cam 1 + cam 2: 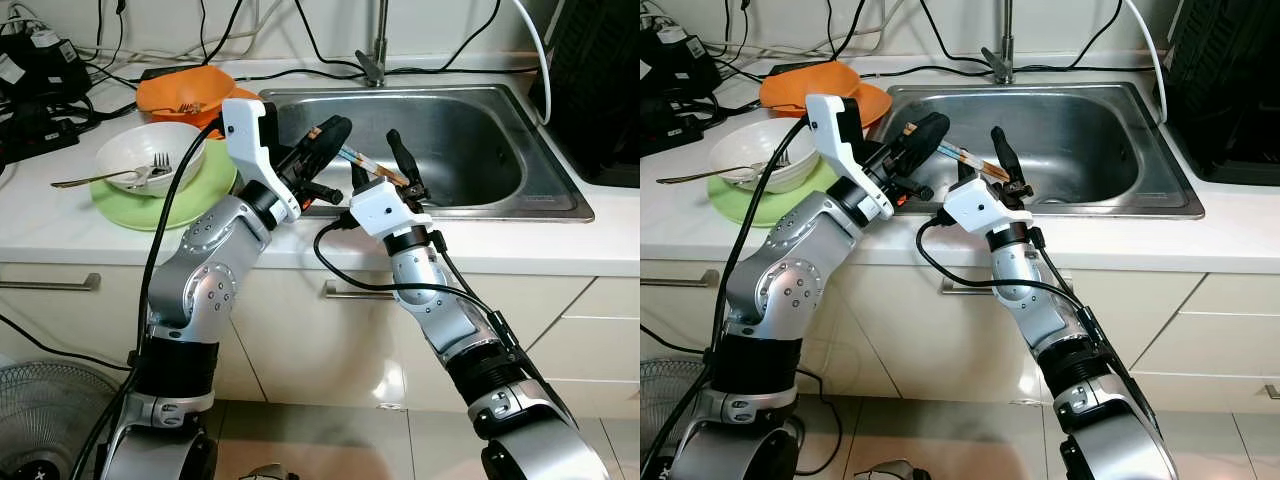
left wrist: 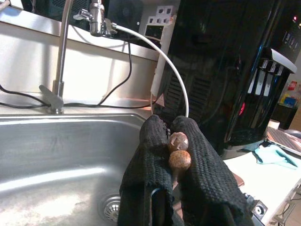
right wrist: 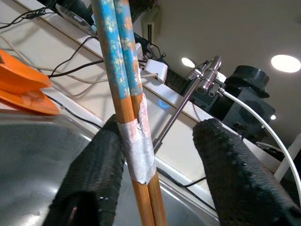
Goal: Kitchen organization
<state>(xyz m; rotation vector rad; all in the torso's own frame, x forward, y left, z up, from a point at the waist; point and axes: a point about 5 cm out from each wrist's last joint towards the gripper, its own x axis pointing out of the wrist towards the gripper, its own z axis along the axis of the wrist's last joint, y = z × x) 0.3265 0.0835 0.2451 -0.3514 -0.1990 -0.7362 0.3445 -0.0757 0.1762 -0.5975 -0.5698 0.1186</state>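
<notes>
Wooden chopsticks [image 1: 365, 163], taped together and painted blue, are hanging over the sink [image 1: 480, 200], with the left claw [image 1: 325, 140] pinching one end while the right claw [image 1: 385, 160] is gaping wide around them and should be closing squarely before the left releases.

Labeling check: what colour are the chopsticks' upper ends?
Blue, speckled with orange, on the chopsticks; clearest in the right wrist view.

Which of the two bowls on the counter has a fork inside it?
The white bowl on the green plate holds the fork; the orange bowl behind it sits nearer the sink.
</notes>
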